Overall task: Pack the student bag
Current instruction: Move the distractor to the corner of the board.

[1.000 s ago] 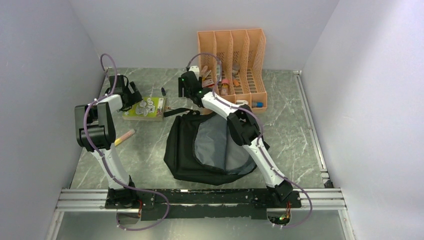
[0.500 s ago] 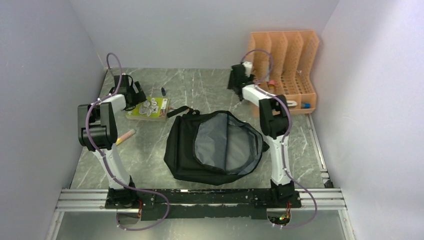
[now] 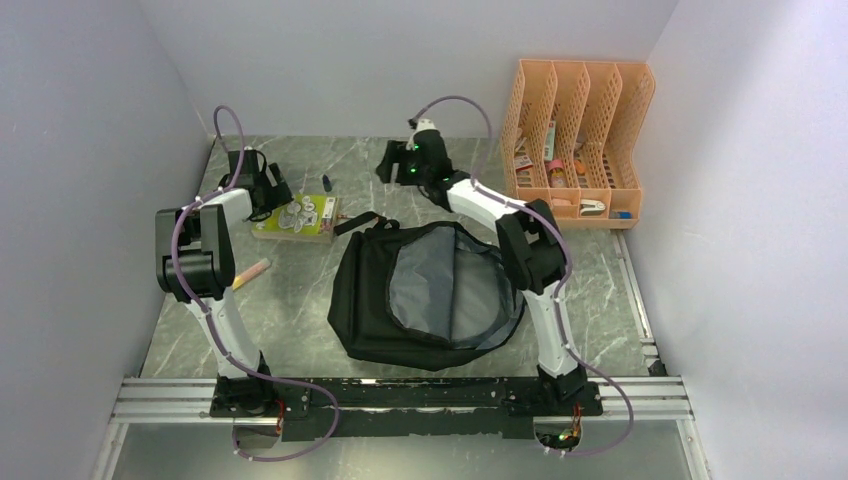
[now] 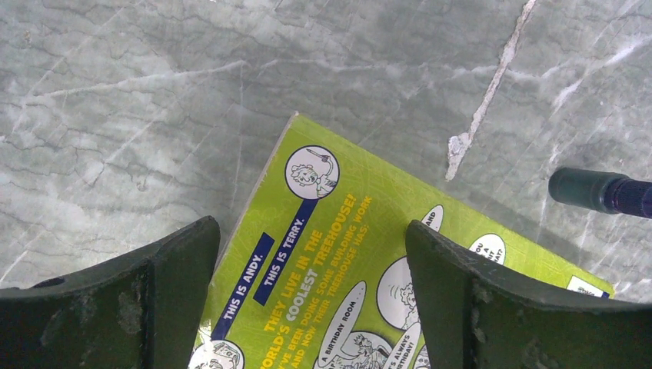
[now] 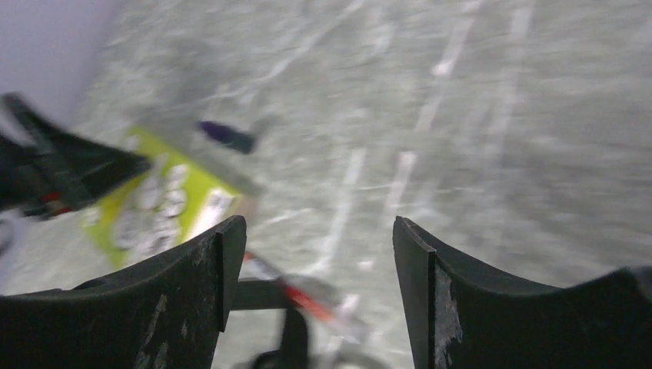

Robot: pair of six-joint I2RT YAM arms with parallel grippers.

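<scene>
Both grippers stand wide and empty: left gripper over the green book near the table's far-left corner, right gripper swung back from the orange organiser, now shoved into the far-right corner, likely freeing packing room. The student bag lies mid-table, black, unzipped, grey lining exposed.

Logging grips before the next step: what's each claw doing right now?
Left claw: open, empty, over the green book.
Right claw: open, holding nothing.
</scene>
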